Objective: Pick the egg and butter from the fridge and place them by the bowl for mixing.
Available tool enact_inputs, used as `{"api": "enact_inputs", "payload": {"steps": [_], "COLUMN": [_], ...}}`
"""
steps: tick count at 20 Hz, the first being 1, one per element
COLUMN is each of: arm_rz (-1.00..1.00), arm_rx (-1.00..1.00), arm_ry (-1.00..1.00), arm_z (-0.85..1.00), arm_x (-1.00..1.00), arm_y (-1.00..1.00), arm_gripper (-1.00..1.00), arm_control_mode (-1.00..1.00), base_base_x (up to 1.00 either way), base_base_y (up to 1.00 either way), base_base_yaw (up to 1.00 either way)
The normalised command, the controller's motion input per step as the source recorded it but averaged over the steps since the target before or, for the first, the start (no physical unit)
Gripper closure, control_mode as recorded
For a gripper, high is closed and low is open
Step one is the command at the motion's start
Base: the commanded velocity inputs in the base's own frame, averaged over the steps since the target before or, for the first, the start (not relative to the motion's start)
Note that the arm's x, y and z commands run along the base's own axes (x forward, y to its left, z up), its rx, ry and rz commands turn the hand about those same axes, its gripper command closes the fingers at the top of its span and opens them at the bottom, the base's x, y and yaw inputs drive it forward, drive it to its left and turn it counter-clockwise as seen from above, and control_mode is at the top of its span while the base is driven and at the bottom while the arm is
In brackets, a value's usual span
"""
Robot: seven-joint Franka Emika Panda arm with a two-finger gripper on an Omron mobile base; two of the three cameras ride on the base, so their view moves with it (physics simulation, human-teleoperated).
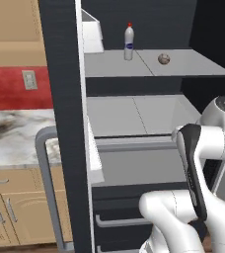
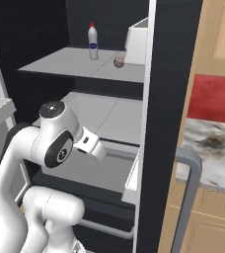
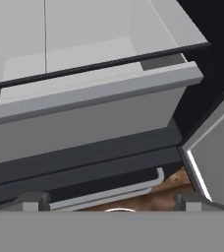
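The black fridge [image 1: 62, 99] [image 2: 171, 99] stands open in front of me, showing grey shelves and lower drawers. The egg [image 1: 164, 59] [image 2: 118, 62], a small brownish ball, rests on the upper shelf to the right of a white bottle. My gripper [image 3: 111, 203] is open, its fingertips [image 3: 33, 201] wide apart with nothing between them. It hangs low in front of the fridge and looks at a grey drawer [image 3: 84, 98] below the middle shelf, with a handled drawer front [image 3: 109, 194] under that. The butter and the bowl are out of view.
A white bottle with a blue label [image 1: 129, 42] [image 2: 92, 41] stands on the upper shelf. A white door bin [image 1: 92, 34] sits beside it. The open door's grey bar handle [image 1: 48, 188] juts out at the left. A marble counter [image 1: 11, 133] [image 2: 218, 148] tops tan cabinets.
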Motion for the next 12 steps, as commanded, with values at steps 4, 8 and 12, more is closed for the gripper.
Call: {"api": "enact_inputs", "payload": {"steps": [4,8,12], "arm_rz": [0.00,0.00,0.00], "arm_rx": [0.00,0.00,0.00], "arm_ry": [0.00,0.00,0.00], "arm_z": [0.00,0.00,0.00], "arm_x": [0.00,0.00,0.00], "arm_y": [0.00,0.00,0.00], "arm_gripper": [-1.00,-1.00,-1.00], "arm_control_mode": [1.00,1.00,1.00], "base_base_x": [0.55,0.45,0.08], "base_base_y": [0.00,0.00,0.00], "base_base_yaw": [0.00,0.00,0.00]}}
